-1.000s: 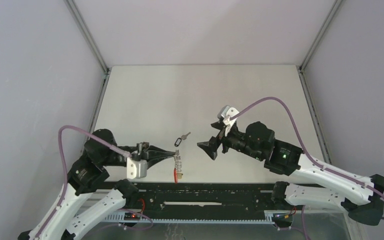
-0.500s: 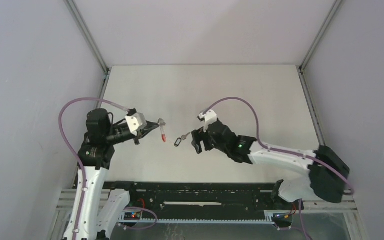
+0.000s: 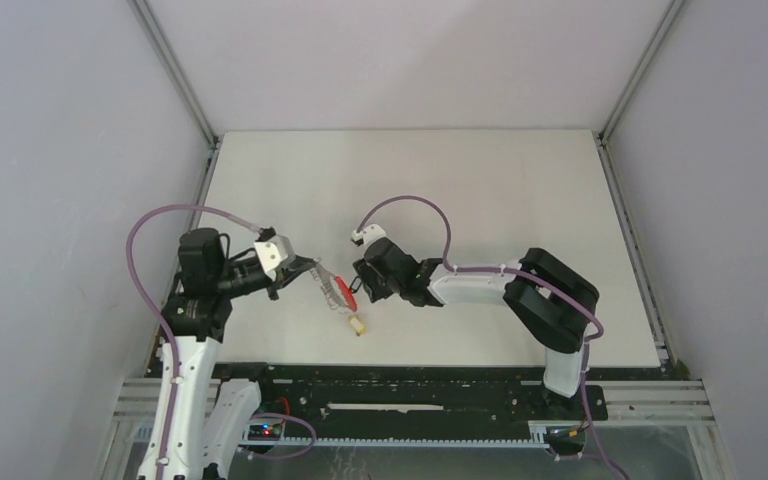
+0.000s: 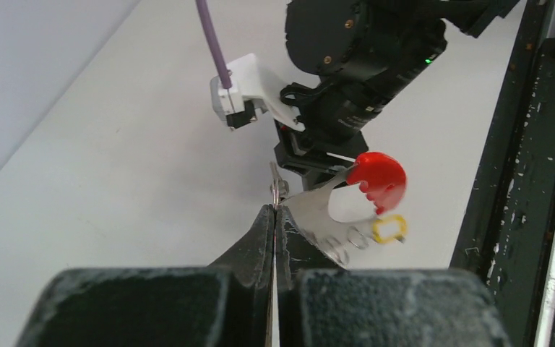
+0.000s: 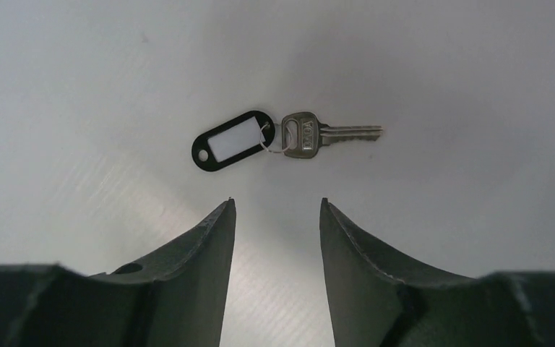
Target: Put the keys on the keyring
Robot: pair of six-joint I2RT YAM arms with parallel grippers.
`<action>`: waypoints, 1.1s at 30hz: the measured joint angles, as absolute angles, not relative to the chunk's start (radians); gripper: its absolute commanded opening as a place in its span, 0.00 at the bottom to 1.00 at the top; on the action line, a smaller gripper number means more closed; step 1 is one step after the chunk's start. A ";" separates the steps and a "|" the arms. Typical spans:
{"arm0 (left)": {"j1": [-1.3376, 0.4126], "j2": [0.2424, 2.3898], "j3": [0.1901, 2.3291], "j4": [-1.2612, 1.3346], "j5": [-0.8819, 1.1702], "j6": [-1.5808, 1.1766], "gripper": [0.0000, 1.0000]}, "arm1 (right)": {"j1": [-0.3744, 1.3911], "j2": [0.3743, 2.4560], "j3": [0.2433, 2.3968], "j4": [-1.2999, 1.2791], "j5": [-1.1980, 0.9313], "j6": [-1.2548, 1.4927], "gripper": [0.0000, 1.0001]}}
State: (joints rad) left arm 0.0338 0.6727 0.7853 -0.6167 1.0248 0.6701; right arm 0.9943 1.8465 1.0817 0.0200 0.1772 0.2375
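1. Presently, the left gripper (image 4: 275, 210) has its fingers pressed together, pinching a silver metal piece at one end of the keyring (image 4: 378, 181).
2. The keyring is held off that pinch. Its red curved band sits away from the fingertips, and small wire rings (image 4: 347, 246) are bunched beside it.
3. The yellow-tagged key (image 4: 389, 228) is at the end of the keyring farthest from the left gripper, just beside the red band. Only its tag is distinct; how it is attached is too small to tell.
4. Whether the keyring's far end touches the table (image 5: 441, 58) cannot be told.
5. The right gripper (image 5: 277, 204) has its fingers spread and holds nothing. In the overhead view it sits just beside the keyring, on the side opposite the left gripper.
6. The black-tagged key (image 5: 311, 134) lies flat on the table, apart from the keyring and not on it. It is just ahead of the right fingertips and touches neither. Its black tag is joined to the key's head by a small ring.
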 measured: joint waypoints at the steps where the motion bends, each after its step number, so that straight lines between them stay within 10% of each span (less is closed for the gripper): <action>1: 0.034 0.669 0.781 -0.621 1.026 0.672 0.00 | 0.993 1.861 1.092 0.020 0.174 0.234 0.54; 10: 0.035 0.662 0.778 -0.694 1.031 0.685 0.00 | 0.970 1.924 1.163 0.028 0.144 0.225 0.57; 24: 0.035 0.662 0.778 -0.745 1.051 0.688 0.00 | 0.965 2.020 1.253 0.011 0.149 0.205 0.00; 33: 0.035 0.663 0.778 -0.752 1.069 0.680 0.00 | 0.944 2.009 1.241 0.011 0.143 0.213 0.00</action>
State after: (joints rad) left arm 0.0353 0.6628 0.7780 -0.7525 1.0687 0.6804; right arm 0.9436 2.0087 1.2411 0.0109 0.1429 0.2127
